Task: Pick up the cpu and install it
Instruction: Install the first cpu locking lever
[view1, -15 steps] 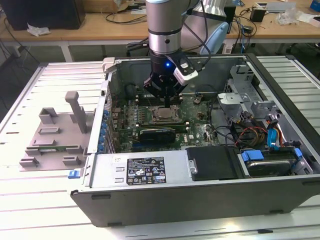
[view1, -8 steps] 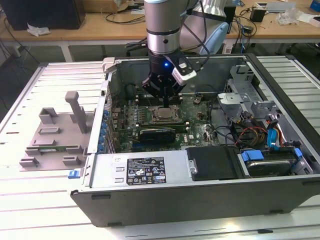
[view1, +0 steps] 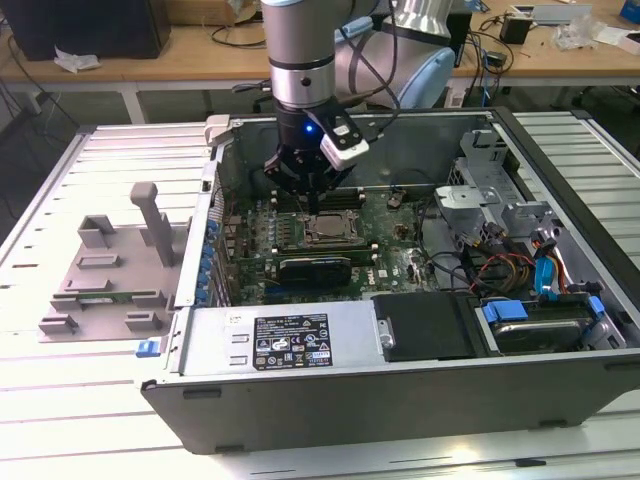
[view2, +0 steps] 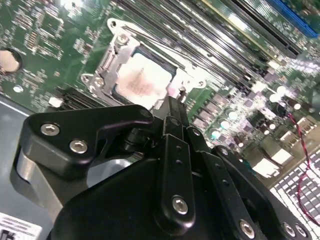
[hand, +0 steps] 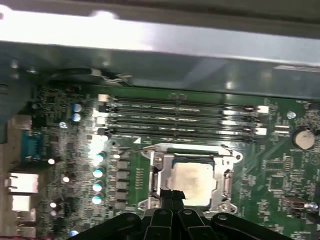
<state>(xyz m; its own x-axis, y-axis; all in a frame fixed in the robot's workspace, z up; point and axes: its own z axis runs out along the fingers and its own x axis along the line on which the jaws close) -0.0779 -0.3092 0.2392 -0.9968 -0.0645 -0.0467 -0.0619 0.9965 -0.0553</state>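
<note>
Closest, the gripper (hand: 173, 194), fingers together and empty, hangs at the edge of the cpu (hand: 193, 182) seated in the socket (hand: 155, 176).

The cpu (hand: 192, 182), pale silver and square, lies flat within the metal socket frame (hand: 155, 176)

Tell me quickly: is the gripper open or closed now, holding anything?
Gripper: closed, holding nothing; the small flat pale silver square cpu lies in the metal socket frame.
</note>
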